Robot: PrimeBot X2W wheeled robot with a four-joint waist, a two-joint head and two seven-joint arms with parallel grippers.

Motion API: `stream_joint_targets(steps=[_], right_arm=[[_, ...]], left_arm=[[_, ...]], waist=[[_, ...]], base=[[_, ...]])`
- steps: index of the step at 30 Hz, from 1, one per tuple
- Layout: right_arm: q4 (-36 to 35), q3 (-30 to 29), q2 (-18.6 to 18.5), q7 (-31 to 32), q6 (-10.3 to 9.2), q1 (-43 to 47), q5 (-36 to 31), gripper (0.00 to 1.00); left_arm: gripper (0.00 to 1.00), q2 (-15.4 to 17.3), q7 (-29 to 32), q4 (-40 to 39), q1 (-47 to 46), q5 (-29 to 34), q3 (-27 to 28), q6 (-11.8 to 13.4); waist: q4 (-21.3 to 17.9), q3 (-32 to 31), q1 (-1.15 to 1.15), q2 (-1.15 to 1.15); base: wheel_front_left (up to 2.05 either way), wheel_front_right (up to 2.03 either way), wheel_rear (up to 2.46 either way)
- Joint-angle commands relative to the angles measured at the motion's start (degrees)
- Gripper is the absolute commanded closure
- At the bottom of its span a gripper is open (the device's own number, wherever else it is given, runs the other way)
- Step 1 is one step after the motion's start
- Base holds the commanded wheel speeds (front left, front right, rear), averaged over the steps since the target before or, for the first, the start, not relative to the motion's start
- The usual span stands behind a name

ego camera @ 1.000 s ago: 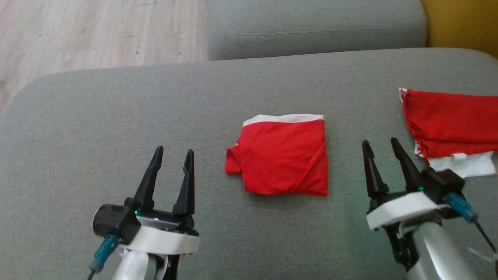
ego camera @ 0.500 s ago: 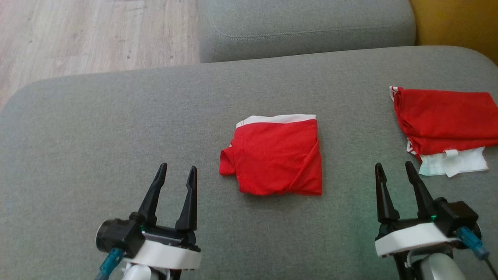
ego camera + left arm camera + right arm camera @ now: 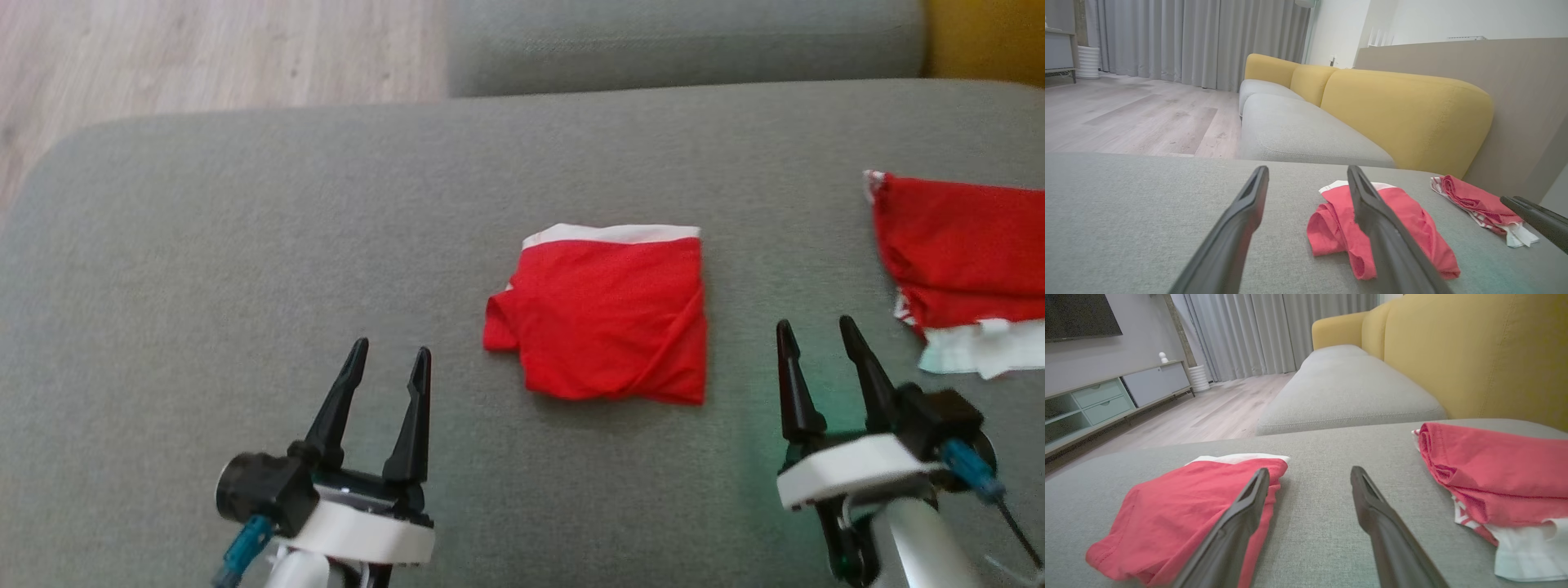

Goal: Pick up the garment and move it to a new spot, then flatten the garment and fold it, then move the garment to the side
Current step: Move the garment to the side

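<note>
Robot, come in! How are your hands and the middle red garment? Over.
Left hand open, empty. Right hand open, empty. Folded red cloth garment with white edge lies between them on grey fabric cushion. Second red-and-white garment apart, right side.

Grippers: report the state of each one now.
Left gripper: jaws open, holding nothing.
Right gripper: jaws open, holding nothing.

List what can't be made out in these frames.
- Second red garment: head view, cut off by the right edge; full extent unknown.
- Folded garment: left wrist view, a finger of the left gripper covers its middle; lower layers hidden under the top fold.
- Right gripper: left wrist view, cut off by the right edge.
</note>
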Motion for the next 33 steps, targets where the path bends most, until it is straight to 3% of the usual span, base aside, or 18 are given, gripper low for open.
stream_joint_targets(steps=[1,13,23,24,25,26,27,33], right_arm=[[-0.81,1.29,-0.1,-0.62,0.43,-2.89,-0.07,0.0],[17.19,5.55,-0.1,3.67,0.43,-14.35,8.67,0.0],[28.93,10.29,-0.1,8.39,0.43,-19.13,11.67,0.0],[29.58,11.0,-0.1,8.46,0.43,-19.42,11.77,0.04],[30.18,11.7,-0.1,8.42,0.43,-19.72,11.7,0.42],[30.7,12.21,-0.1,8.21,0.43,-19.99,11.7,0.9],[31.17,12.62,-0.1,7.84,0.43,-20.25,11.58,1.0],[33.36,13.97,-0.12,4.11,0.43,-22.41,7.68,1.0]], left_arm=[[0.0,0.08,-0.29,-1.42,-3.13,0.07,1.48,-0.19],[0.0,0.08,-0.29,-0.07,-5.77,-0.41,-0.86,-0.3],[0.0,0.08,-0.29,0.44,-6.79,-0.67,-1.4,-0.33],[0.0,0.08,-0.29,0.45,-6.78,-0.71,-1.36,-0.31],[0.0,0.08,-0.29,0.48,-6.73,-0.75,-1.32,-0.28],[0.0,0.08,-0.29,0.56,-6.67,-0.78,-1.29,-0.27],[0.0,0.08,-0.29,0.66,-6.61,-0.78,-1.25,-0.27],[0.0,0.08,-0.29,0.77,-6.44,-0.53,-0.94,-0.27]], waist=[[0.95,0.97,0.0,0.0],[6.32,5.12,0.0,0.0],[8.03,5.92,0.0,0.0],[7.99,5.9,0.0,0.0],[7.91,5.85,0.0,0.0],[7.79,5.78,0.0,0.0],[7.62,5.69,0.0,0.0],[5.88,4.46,0.0,0.0]], base=[[0.0,0.0,0.0],[0.0,0.0,0.0],[0.0,0.0,0.0],[0.0,0.0,0.0],[0.0,0.0,0.0],[0.0,0.0,0.0],[0.0,0.0,0.0],[0.0,0.0,0.0]])
